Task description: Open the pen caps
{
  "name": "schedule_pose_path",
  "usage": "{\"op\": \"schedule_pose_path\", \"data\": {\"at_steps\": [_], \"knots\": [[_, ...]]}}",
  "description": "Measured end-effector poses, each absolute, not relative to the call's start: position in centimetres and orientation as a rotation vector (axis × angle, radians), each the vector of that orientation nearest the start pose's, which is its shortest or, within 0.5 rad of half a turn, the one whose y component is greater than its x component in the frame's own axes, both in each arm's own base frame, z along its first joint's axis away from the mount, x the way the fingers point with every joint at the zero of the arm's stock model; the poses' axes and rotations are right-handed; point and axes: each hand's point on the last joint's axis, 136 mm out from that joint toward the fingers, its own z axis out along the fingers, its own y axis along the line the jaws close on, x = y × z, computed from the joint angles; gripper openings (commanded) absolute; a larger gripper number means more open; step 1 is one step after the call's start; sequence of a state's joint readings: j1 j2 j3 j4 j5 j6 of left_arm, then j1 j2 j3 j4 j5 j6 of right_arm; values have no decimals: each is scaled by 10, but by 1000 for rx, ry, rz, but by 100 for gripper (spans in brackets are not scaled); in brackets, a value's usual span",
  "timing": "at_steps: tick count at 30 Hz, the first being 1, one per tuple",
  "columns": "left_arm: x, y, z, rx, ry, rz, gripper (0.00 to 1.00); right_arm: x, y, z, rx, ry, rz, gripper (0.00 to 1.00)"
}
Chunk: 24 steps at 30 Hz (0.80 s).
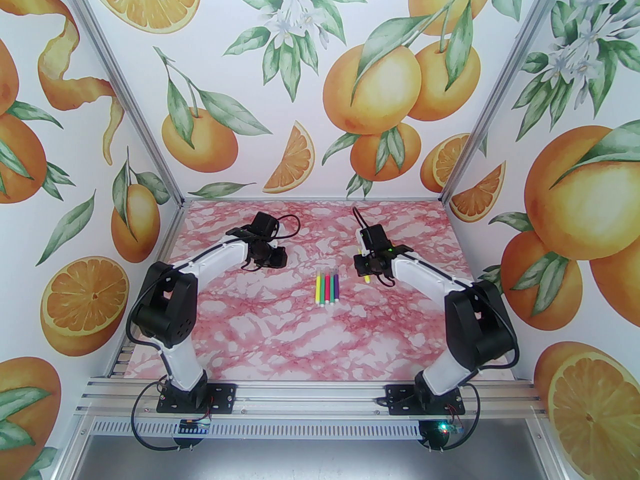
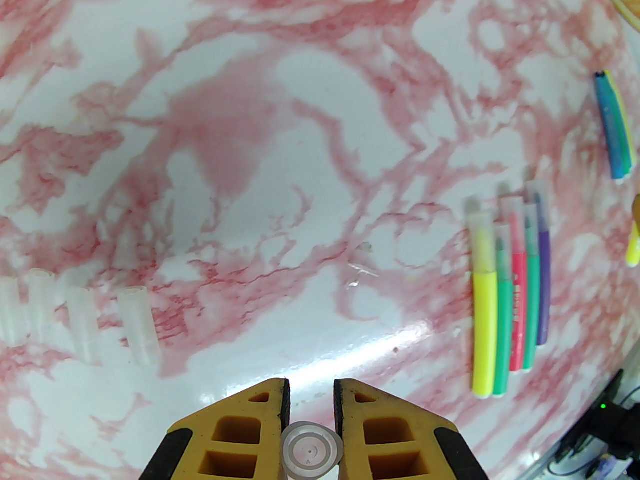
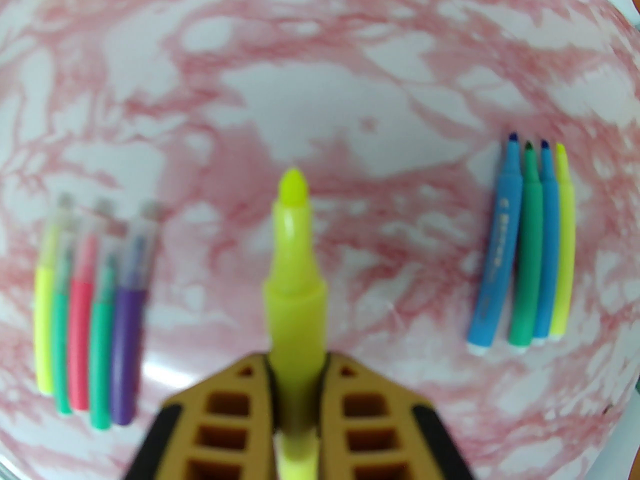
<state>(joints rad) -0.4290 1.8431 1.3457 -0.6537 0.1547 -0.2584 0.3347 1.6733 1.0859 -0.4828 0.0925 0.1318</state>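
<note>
Left wrist view: the left gripper [image 2: 311,393] was clamped on a freed cap [image 2: 311,450]; the right gripper [image 3: 299,365] pinched the bared yellow pen [image 3: 294,268]; five capped pens [image 2: 516,298] lay at three o'clock, four loose caps [image 2: 136,325] at nine; next, seemingly, both pieces wanted laying down.

Five pens [image 1: 327,288] lie side by side at frame centre on the marbled surface [image 1: 300,348], between the left end effector [image 1: 272,259] and the right end effector [image 1: 366,269].
</note>
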Motion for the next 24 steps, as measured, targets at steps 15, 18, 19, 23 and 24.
{"op": "schedule_pose_path", "data": {"at_steps": [15,18,19,23,24], "knots": [[387,-186,41,282,2867,-180,0,402,91,62,-194,2661,-88,0],[389,-183,36,294,2878,-144,0,403,88,62,-194,2660,-92,0],[391,-182,36,295,2877,-132,0,403,86,62,-193,2661,-94,0],[396,-180,33,294,2876,-95,0,405,82,60,-194,2664,-103,0],[396,-179,31,294,2878,-83,0,406,80,59,-193,2668,-105,0]]}}
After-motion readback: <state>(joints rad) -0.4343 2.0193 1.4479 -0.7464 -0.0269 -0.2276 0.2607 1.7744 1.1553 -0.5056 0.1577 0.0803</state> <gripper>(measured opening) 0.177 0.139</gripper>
